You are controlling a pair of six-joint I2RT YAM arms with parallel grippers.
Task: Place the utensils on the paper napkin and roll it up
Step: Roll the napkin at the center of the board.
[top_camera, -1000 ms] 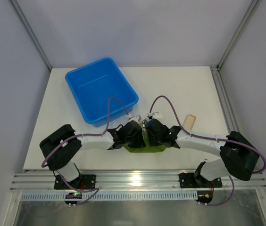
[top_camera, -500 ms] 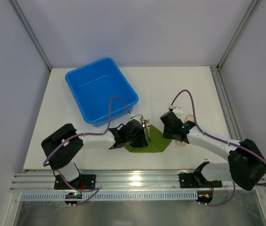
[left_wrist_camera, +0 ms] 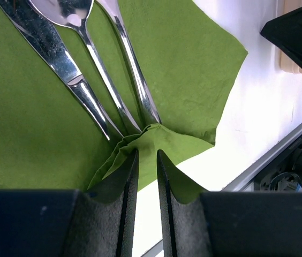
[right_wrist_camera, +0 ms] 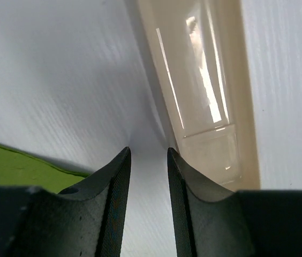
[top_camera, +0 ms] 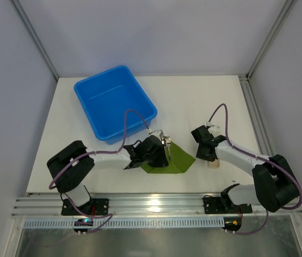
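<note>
A second ago both hands crowded over the napkin [left_wrist_camera: 28,123]. Since then the right hand [right_wrist_camera: 148,155] has swung off to the right and now hangs over bare desk [right_wrist_camera: 60,64], its fingers partly apart with nothing between them, just beside the flat beige box [right_wrist_camera: 204,96]. The left hand [left_wrist_camera: 146,160] has stayed put, its fingers nearly closed on a bunched-up corner of the green paper. The utensils [left_wrist_camera: 95,101] lie side by side on the napkin, handles converging toward that pinched corner. Placing therefore looks done, and rolling seems barely begun, with only one hand on the paper. From above, the left hand covers part of the napkin and the utensils show only as a glint. The wrist view cuts off their far ends, so only the spoon and the knife are plain.
</note>
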